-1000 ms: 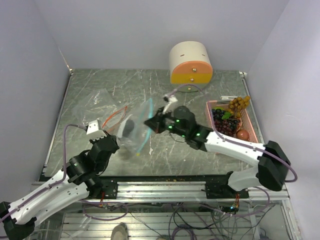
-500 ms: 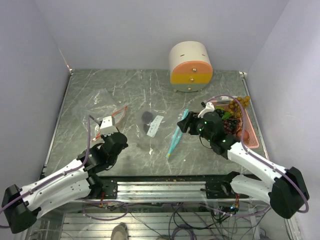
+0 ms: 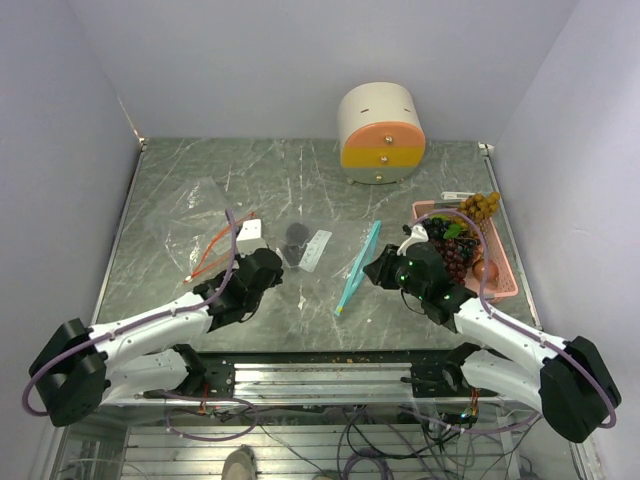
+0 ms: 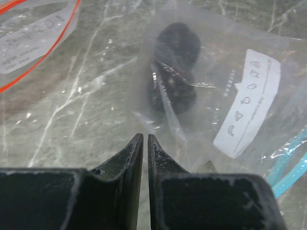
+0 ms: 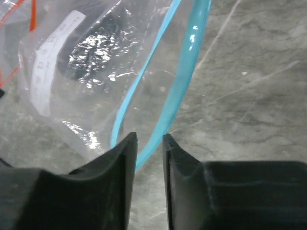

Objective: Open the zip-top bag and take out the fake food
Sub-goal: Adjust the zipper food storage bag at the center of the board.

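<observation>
A clear zip-top bag [image 3: 318,252] with a blue zip strip [image 3: 357,266] lies flat on the table, a dark fake food piece [image 3: 295,237] inside. The left wrist view shows the bag [image 4: 225,62] and the dark piece [image 4: 175,72] just beyond my left gripper [image 4: 145,137], which is shut and empty at the bag's near left edge [image 3: 270,268]. My right gripper [image 3: 378,270] is slightly open. In the right wrist view its jaws [image 5: 149,137] stand either side of the blue zip strip [image 5: 184,72] without pinching it.
A pink basket [image 3: 506,272] at the right holds purple grapes [image 3: 455,252], tan grapes [image 3: 480,206], a green piece [image 3: 452,230] and a reddish fruit [image 3: 487,268]. A second clear bag with a red zip [image 3: 212,245] lies left. A cream-and-orange drawer box [image 3: 380,125] stands at the back.
A second ago my right gripper held the bag up; it now lies on the table. My left gripper has moved rightward to the bag's left edge; my right has drawn back a little.
</observation>
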`<state>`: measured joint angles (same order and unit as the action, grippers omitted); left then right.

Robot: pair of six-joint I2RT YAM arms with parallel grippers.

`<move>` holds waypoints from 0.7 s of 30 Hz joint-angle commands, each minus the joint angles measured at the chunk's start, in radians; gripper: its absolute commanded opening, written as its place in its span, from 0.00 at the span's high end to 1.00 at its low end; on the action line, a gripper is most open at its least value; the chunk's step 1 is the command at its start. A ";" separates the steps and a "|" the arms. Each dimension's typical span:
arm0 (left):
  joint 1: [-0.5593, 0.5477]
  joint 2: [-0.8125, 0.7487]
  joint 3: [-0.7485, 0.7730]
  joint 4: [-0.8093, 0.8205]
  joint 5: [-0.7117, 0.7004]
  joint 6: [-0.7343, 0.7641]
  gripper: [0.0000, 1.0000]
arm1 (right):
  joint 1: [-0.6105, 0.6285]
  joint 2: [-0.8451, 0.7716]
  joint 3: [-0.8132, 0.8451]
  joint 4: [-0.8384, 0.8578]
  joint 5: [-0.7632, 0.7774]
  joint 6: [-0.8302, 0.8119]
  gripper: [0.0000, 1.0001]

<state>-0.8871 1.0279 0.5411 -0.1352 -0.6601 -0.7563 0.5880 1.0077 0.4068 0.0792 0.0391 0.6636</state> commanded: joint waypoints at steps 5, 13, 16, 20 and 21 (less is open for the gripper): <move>0.063 0.121 0.038 0.195 0.112 0.052 0.72 | -0.004 0.034 -0.063 0.258 -0.153 0.062 0.64; 0.093 0.227 0.081 0.250 0.181 0.069 0.67 | -0.004 0.155 -0.051 0.431 -0.260 0.088 0.54; 0.101 0.244 0.082 0.271 0.199 0.069 0.61 | -0.004 0.209 -0.037 0.468 -0.283 0.091 0.60; 0.105 0.265 0.084 0.278 0.211 0.066 0.43 | -0.003 0.199 -0.052 0.519 -0.317 0.116 0.92; 0.106 0.264 0.081 0.279 0.209 0.065 0.38 | -0.004 0.184 -0.054 0.504 -0.311 0.112 0.98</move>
<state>-0.7914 1.2781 0.5976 0.0940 -0.4797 -0.6952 0.5880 1.2228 0.3550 0.5034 -0.2344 0.7628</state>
